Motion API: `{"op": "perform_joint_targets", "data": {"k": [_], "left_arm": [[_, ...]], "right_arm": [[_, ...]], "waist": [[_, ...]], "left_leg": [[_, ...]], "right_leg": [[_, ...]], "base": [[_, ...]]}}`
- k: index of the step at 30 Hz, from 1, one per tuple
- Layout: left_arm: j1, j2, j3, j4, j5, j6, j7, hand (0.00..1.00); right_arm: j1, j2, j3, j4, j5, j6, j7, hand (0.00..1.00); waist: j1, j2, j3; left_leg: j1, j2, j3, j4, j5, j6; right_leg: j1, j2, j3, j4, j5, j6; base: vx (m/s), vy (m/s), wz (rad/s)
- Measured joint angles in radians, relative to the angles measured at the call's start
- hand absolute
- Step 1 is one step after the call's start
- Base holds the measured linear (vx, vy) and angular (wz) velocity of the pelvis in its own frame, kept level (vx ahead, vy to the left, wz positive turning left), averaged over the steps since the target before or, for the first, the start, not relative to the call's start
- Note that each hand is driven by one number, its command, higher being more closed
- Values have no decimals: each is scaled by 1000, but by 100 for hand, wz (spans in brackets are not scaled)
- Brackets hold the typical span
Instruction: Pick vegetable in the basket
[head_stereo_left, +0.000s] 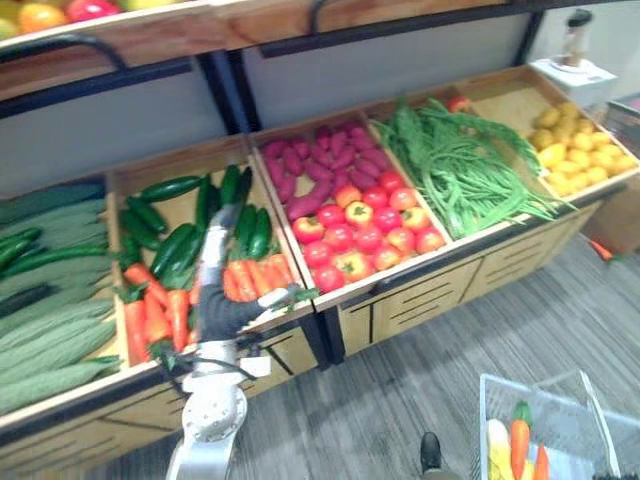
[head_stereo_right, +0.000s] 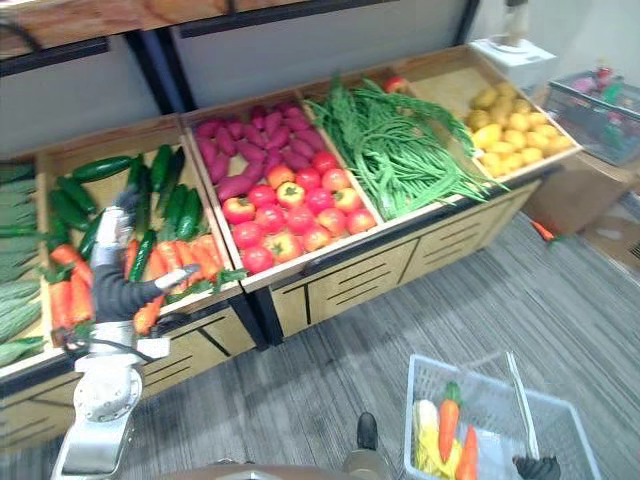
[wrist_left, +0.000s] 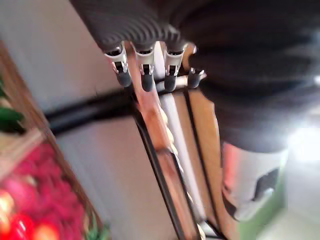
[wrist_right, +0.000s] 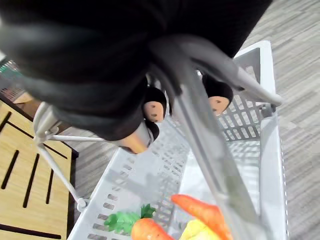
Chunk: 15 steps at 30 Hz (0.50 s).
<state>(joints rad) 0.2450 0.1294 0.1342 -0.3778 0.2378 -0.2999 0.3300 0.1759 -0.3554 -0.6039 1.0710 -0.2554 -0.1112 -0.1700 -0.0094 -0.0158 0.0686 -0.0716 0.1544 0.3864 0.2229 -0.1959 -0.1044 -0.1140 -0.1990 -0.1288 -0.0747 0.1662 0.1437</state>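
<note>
My left hand (head_stereo_left: 222, 312) is raised in front of the bin of carrots (head_stereo_left: 160, 312) and cucumbers (head_stereo_left: 172, 246). Its fingers (wrist_left: 145, 67) point forward and up, the thumb sticks out to the side, and it is open and holds nothing. At the lower right hangs a white plastic basket (head_stereo_left: 530, 380) with carrots (head_stereo_right: 448, 425) and a yellow corn cob in it. My right hand (wrist_right: 100, 60) is shut on the basket's grey handle (wrist_right: 200, 125), its fingertips (wrist_right: 155, 107) curled under it.
A wooden produce stand runs across the view. Past the carrots come bins of tomatoes (head_stereo_left: 365, 230) and purple sweet potatoes (head_stereo_left: 325, 160), then green beans (head_stereo_left: 460, 165) and yellow fruit (head_stereo_left: 575, 145). Long green gourds (head_stereo_left: 50, 330) lie at far left. Grey plank floor lies in front.
</note>
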Motion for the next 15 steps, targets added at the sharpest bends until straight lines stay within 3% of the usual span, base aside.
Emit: {"op": "perform_joint_targets", "data": {"k": [8, 15], "left_arm": [[24, -92, 320, 35, 11, 46, 195, 0], [13, -129, 568, 238, 19, 129, 345, 0]], "right_arm": [[-5, 42, -136, 88, 79, 1, -49, 100], [-5, 91, -187, 87, 108, 1, -78, 100]], "waist": [[17, -30, -33], [14, -54, -63]], "left_leg": [[-11, -28, -97, -83, 65, -3], [7, -32, -126, -160, 123, -2]], "right_leg": [[18, -17, -95, 8, -23, -3], [20, -10, -135, 1, -24, -6]], "base": [[-6, -23, 39], [6, -21, 13]]}}
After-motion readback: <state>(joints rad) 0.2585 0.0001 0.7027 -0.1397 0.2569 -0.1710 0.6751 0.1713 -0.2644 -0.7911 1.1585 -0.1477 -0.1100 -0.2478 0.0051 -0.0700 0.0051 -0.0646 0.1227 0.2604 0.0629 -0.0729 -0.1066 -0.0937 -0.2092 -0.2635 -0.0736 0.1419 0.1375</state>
